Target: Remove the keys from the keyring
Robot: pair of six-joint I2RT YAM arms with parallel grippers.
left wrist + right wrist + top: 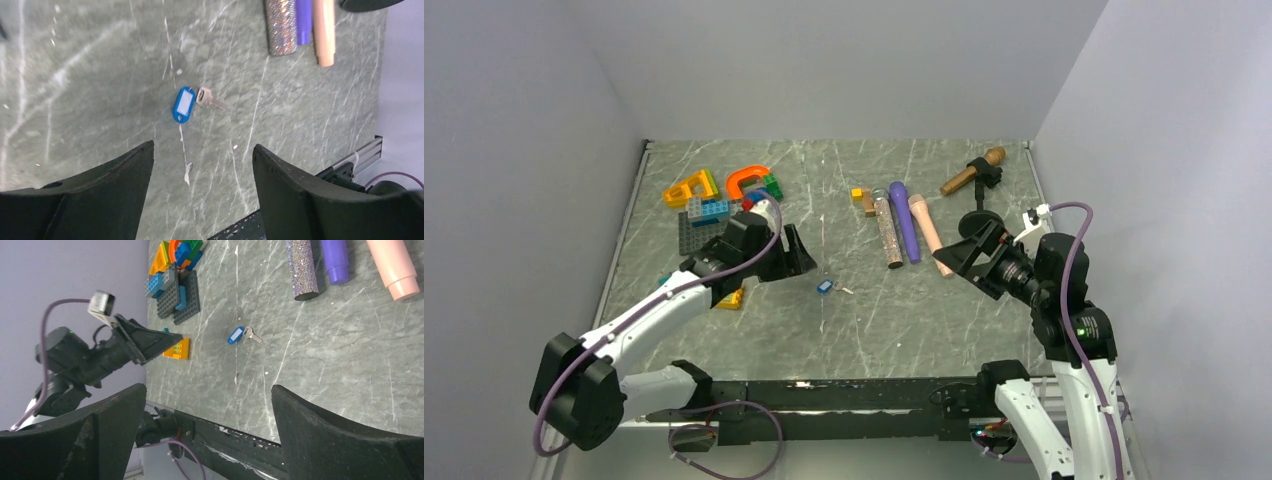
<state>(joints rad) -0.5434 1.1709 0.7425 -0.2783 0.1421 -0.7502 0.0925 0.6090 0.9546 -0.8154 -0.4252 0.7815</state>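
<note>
The keyring point(825, 286) is a tiny bright-blue oval tag with a white insert. It lies flat on the marble table with one small silver key point(844, 290) loose beside it on the right. In the left wrist view the keyring point(184, 104) and key point(211, 100) lie ahead of my left gripper point(202, 146), which is open and empty above the table. In the top view the left gripper point(796, 255) is just left of the keyring. My right gripper point(959, 255) is open and empty, raised well to the right. In its wrist view point(208, 386) the keyring point(235, 335) and key point(253, 336) lie far ahead.
A pile of toy bricks point(719, 200) lies at the back left, and an orange brick point(730, 298) sits under the left arm. Glitter point(888, 232), purple point(905, 220) and pink point(927, 230) sticks lie in the middle. A brown microphone point(972, 172) on a stand is at the back right.
</note>
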